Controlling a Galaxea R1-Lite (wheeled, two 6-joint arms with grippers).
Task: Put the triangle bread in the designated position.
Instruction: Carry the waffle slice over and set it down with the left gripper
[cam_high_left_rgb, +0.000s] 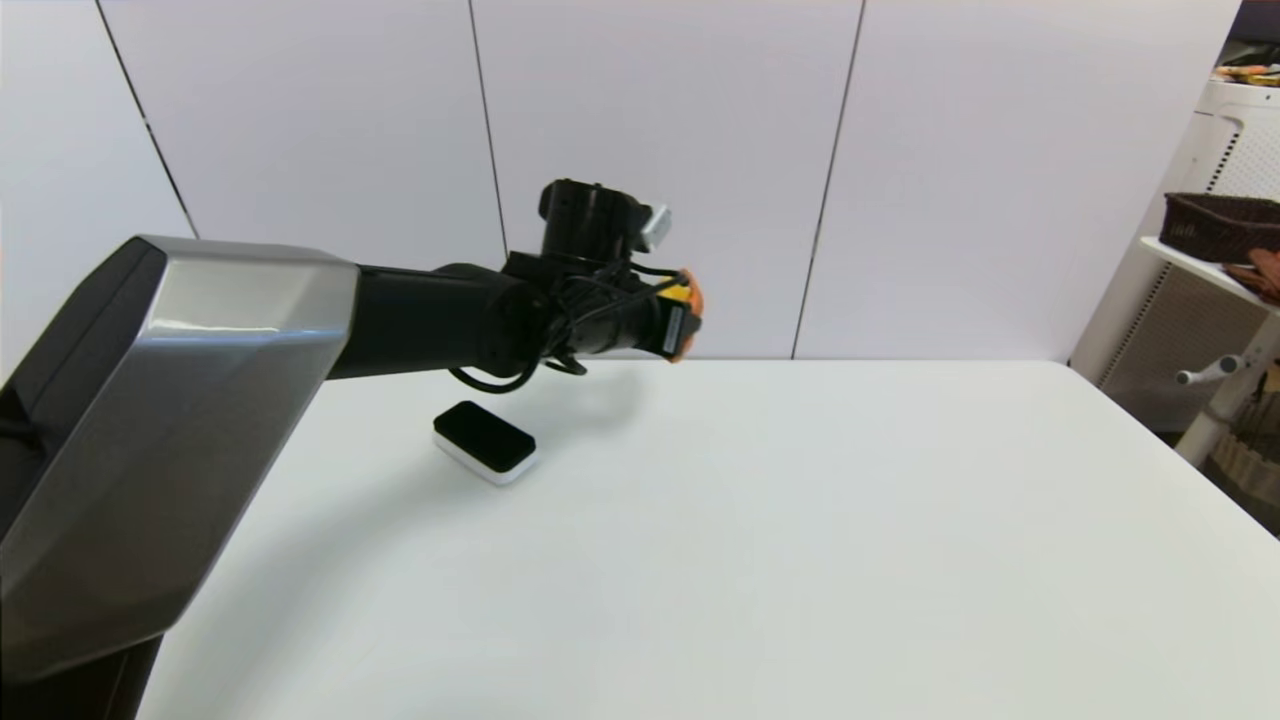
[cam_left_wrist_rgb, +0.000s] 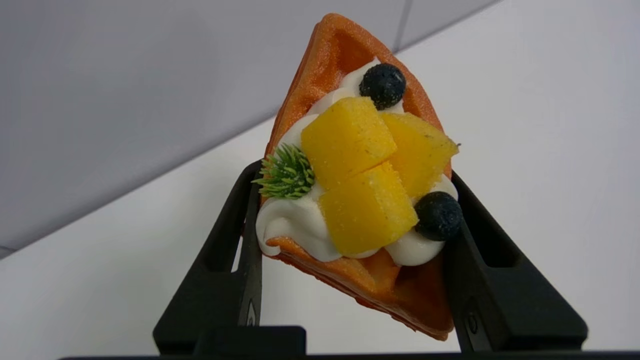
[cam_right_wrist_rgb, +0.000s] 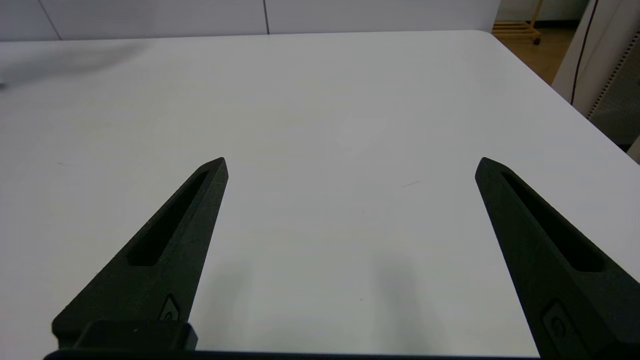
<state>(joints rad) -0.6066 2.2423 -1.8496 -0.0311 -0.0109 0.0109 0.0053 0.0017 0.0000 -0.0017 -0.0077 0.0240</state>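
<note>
Reaching forward above table (cam_high_left_rgb: 800, 520), left gripper (cam_left_wrist_rgb: 350, 240) jaws clamp triangle bread (cam_left_wrist_rgb: 360, 200); right gripper (cam_right_wrist_rgb: 350, 165) jaws wide, empty.

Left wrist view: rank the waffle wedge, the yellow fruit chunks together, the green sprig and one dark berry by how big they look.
1. Waffle wedge, gripped in the left claw.
2. Yellow fruit chunks.
3. Green sprig and lower dark berry: too alike to rank.
All sit on the wedge, so nearness hardly distorts this.
</note>
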